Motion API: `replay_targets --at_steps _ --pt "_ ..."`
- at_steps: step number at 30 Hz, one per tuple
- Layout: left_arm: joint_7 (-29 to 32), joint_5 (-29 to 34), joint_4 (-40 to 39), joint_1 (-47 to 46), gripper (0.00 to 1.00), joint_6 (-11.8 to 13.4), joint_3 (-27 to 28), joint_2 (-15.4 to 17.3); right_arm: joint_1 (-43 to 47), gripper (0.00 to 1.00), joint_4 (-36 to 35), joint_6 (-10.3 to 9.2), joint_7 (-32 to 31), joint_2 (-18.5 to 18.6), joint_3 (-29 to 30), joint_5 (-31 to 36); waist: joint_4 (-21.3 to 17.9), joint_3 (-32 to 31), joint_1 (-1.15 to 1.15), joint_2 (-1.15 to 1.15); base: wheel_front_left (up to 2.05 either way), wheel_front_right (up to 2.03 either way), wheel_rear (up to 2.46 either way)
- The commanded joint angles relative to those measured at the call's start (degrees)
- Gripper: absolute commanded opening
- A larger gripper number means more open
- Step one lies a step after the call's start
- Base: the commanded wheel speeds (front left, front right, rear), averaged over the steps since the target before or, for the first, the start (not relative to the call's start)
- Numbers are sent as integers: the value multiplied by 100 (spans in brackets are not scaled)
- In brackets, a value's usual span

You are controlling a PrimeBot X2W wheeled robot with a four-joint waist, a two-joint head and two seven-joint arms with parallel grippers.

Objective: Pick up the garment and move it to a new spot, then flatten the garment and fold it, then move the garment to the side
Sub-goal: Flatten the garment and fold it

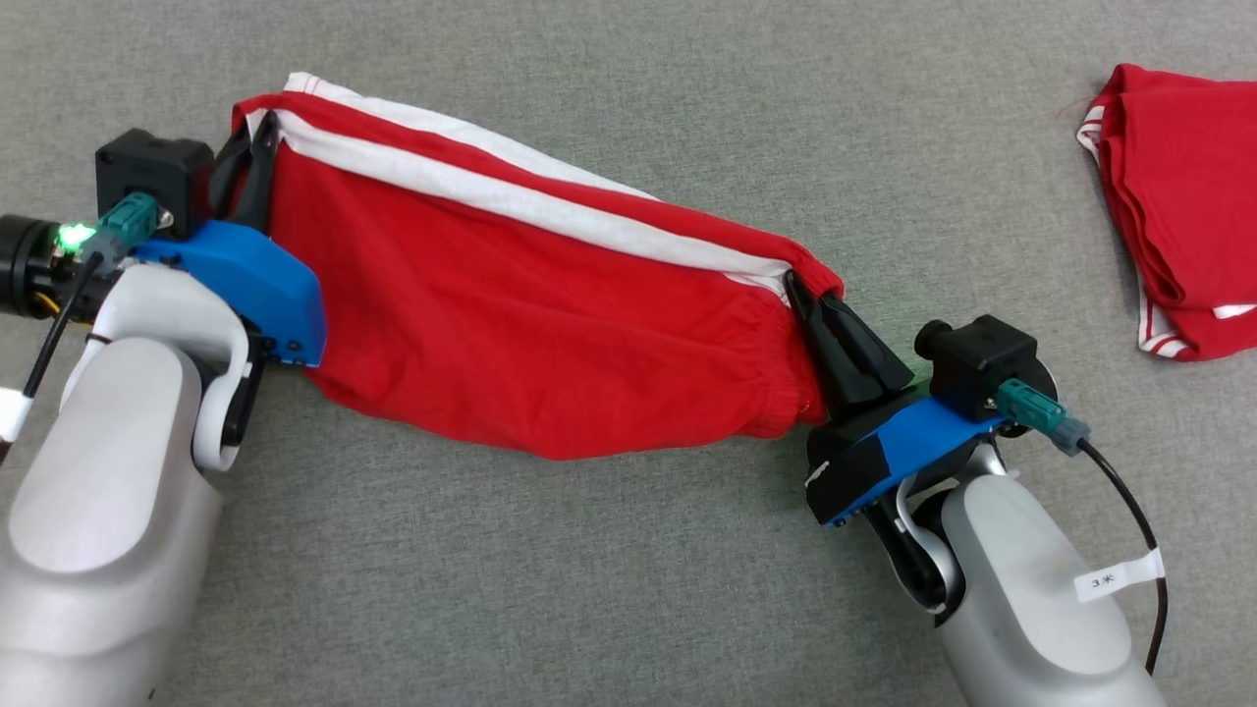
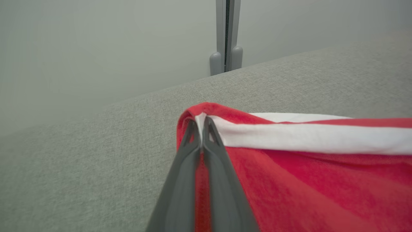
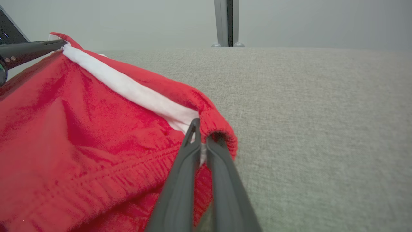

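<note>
Grey fabric surface [image 1: 628, 589], pale wall [image 2: 64, 48], grey upright post [image 2: 221, 32] behind.

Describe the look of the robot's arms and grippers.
Forearms: smooth, rounded pale grey shells. The left gripper and right gripper each have two long dark tapered fingers on a blue mount, with a black camera box, teal plug and black cable. A white tag wraps the right cable; a green light glows by the left plug.

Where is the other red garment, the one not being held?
Head view: the other garment lies folded at the upper right edge of the grey surface, apart from the held garment and right end effector.
</note>
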State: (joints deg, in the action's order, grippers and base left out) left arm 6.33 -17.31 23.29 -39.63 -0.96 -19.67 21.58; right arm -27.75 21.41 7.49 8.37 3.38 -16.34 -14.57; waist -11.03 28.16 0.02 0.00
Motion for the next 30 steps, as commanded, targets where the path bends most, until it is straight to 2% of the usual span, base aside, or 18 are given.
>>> replay_targets --at_steps 1,2,3,9,16,24,30 --pt "-81 54 151 -184 0 -4 -50 -19 -134 9 83 1 105 -30 9 61 -25 3 -2 0 0 0 0" --pt "-219 83 274 -293 80 -24 -73 -66 -177 47 138 1 193 -37 75 99 -43 -2 -2 0 0 0 0" --pt "-283 65 334 -319 100 -19 -64 -98 -181 100 163 1 228 -42 99 138 -46 -11 -2 0 0 0 0" --pt "-565 -43 518 -131 100 10 -34 -136 10 100 161 1 363 -42 187 50 -25 -148 -2 0 0 0 0" --pt "-717 -277 344 450 100 52 63 -107 480 100 -141 1 353 -46 336 189 52 -475 -2 0 0 0 0" --pt "-183 -536 224 996 100 190 93 -67 1174 100 -832 1 3 -46 535 519 -22 -883 -2 0 0 0 0" --pt "246 -698 350 1105 100 292 167 11 1421 100 -1280 1 -224 -47 601 545 -207 -936 -2 0 0 0 0"
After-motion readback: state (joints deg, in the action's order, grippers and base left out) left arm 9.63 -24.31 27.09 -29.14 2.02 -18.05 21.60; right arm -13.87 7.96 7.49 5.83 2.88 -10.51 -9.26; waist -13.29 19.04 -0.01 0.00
